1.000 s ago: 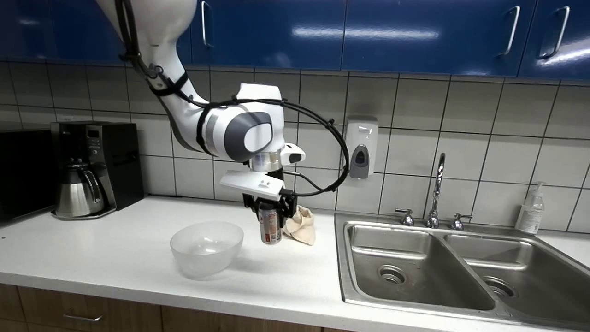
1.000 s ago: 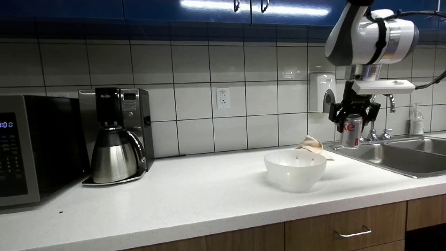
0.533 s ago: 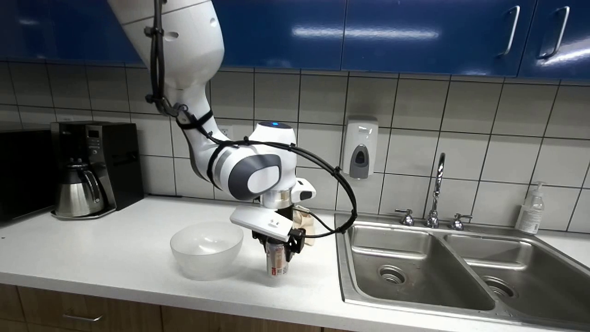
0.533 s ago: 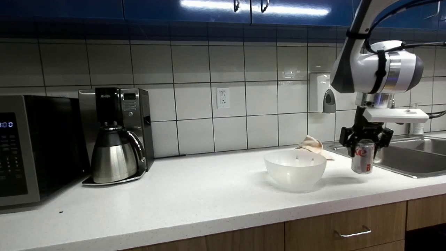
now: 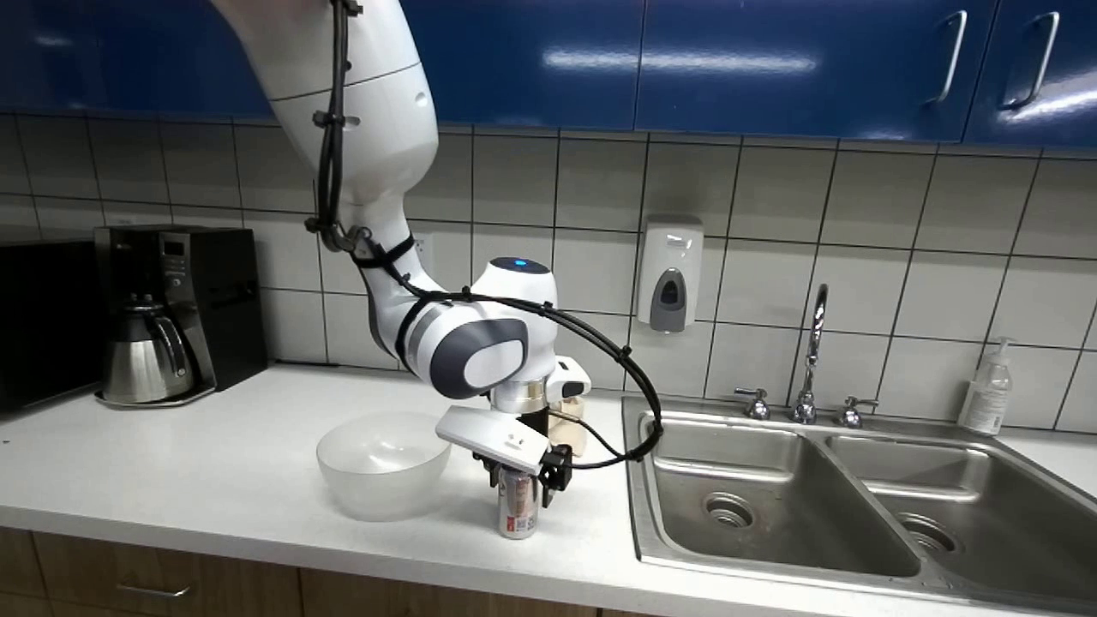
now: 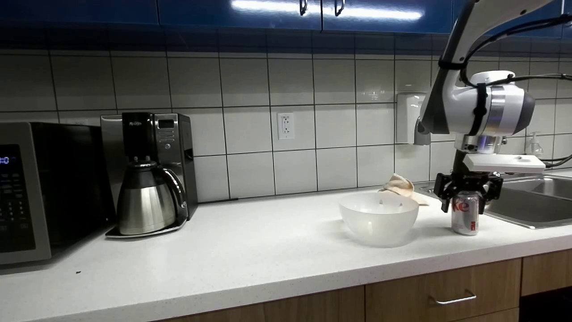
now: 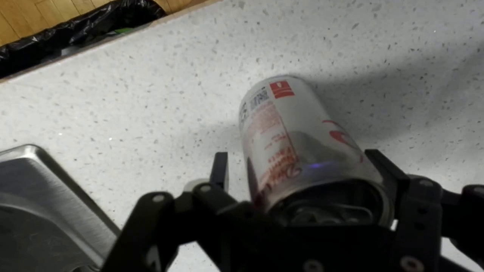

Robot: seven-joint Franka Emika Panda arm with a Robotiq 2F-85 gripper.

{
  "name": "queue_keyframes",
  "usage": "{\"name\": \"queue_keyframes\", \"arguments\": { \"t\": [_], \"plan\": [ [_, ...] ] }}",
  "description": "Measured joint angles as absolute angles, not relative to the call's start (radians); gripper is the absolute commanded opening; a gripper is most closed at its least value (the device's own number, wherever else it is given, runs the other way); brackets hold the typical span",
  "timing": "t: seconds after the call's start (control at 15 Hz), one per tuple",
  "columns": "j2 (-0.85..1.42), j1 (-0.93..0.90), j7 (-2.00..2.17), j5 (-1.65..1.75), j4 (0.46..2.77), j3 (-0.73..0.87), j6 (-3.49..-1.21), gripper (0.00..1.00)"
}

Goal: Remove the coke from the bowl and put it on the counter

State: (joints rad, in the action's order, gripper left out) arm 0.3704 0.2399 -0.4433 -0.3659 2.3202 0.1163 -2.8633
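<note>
The coke is a silver can with red lettering (image 5: 518, 514), standing upright on the white counter (image 5: 214, 463) between the bowl and the sink; it also shows in an exterior view (image 6: 464, 219) and the wrist view (image 7: 280, 124). My gripper (image 5: 520, 490) is around the can's upper part, pointing down. In the wrist view the gripper (image 7: 298, 155) is open: a gap shows between the left finger and the can, while the right finger is close beside it or touching. The frosted bowl (image 5: 381, 484) is empty and also shows in an exterior view (image 6: 380, 223).
A steel double sink (image 5: 638, 514) lies beside the can. A beige cloth (image 6: 400, 185) lies behind the bowl. A coffee maker (image 6: 152, 179) and a microwave (image 6: 67, 192) stand at the far end. A bin with a black liner (image 7: 94, 26) is below the counter edge.
The arm has moved down and toward the counter's front edge, bringing the can from the air onto the counter. The gripper has opened, leaving a gap beside the can. The bowl has not moved.
</note>
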Motion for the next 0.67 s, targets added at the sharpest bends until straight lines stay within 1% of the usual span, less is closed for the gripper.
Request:
{"name": "queue_keyframes", "arguments": {
  "t": [0.27, 0.53, 0.67],
  "plan": [
    [0.340, 0.239, -0.434, -0.310, 2.300, 0.111, -2.865, 1.00],
    [0.235, 0.236, -0.415, -0.211, 2.300, 0.111, -2.860, 1.00],
    [0.166, 0.232, -0.413, -0.186, 2.307, 0.110, -2.814, 1.00]
  ]
}}
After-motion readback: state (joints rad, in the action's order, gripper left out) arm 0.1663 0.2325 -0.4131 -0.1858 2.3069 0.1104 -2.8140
